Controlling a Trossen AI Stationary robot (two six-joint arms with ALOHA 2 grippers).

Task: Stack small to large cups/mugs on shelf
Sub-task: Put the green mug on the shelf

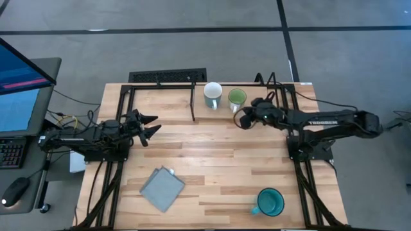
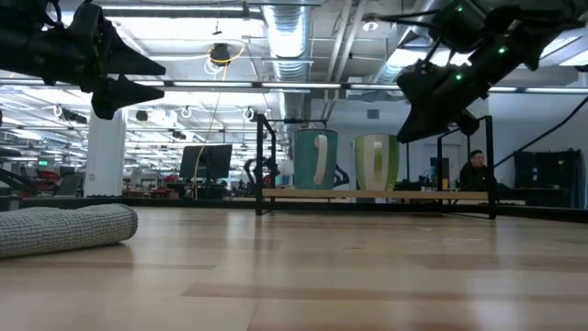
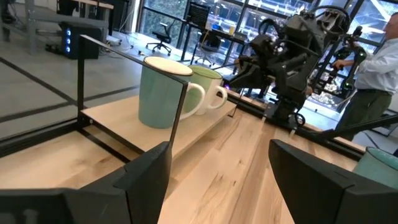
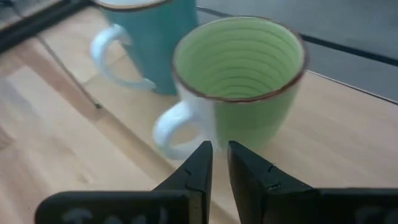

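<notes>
Broadly, a light-wood bench [image 1: 212,160] carries a low shelf [image 1: 257,109] along its far edge. Near the front right corner, well apart from it, stands the large teal mug [image 1: 270,203], not yet shelved. On the shelf, side by side, sit a pale-blue mug with a white inside [image 1: 212,94] and the green-lined mug [image 1: 236,98]. My right gripper [image 4: 219,163] hovers just before the green mug's white handle [image 4: 177,127], fingers nearly pinched together, holding nothing. My left gripper [image 1: 151,125] waits over the left side, fingers spread, empty. I judge these mugs rigid, glazed, slippery, breakable and fairly heavy; rim wall or handle looks the surest hold.
</notes>
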